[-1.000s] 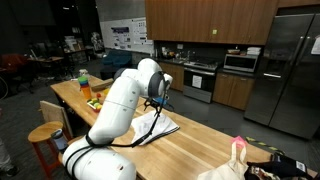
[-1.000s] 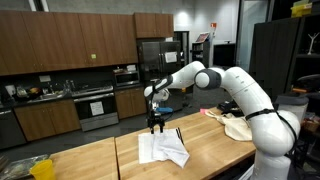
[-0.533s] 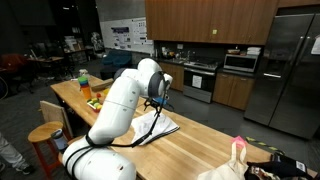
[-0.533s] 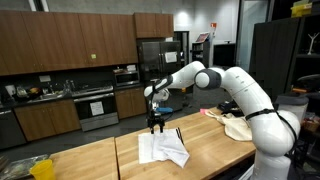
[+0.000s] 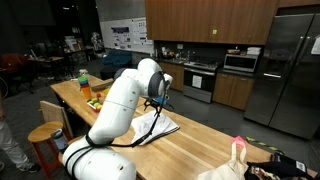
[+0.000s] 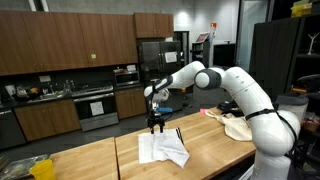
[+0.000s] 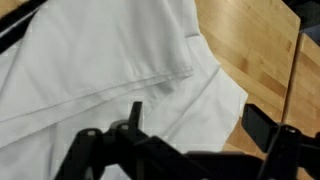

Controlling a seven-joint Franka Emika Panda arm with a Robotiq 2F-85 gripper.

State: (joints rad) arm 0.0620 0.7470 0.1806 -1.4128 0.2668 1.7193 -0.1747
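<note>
Wrist view looks down on a rumpled white cloth (image 7: pixel 110 70) spread on a wooden table (image 7: pixel 250 60), near the table's middle. The gripper (image 7: pixel 185 150) is above it, fingers spread wide and holding nothing. In an exterior view, the gripper (image 6: pixel 155 124) hangs close above the cloth's (image 6: pixel 163 148) far edge.

A long wooden tabletop (image 6: pixel 95 160) carries a rumpled white cloth (image 6: pixel 163 148) near its middle, spread in loose, overlapping folds. In an exterior view a beige cloth (image 6: pixel 238 126) lies close to one long edge. In an exterior view a stack of colourful cups (image 5: pixel 83 79) stands near the tabletop's far end.
</note>
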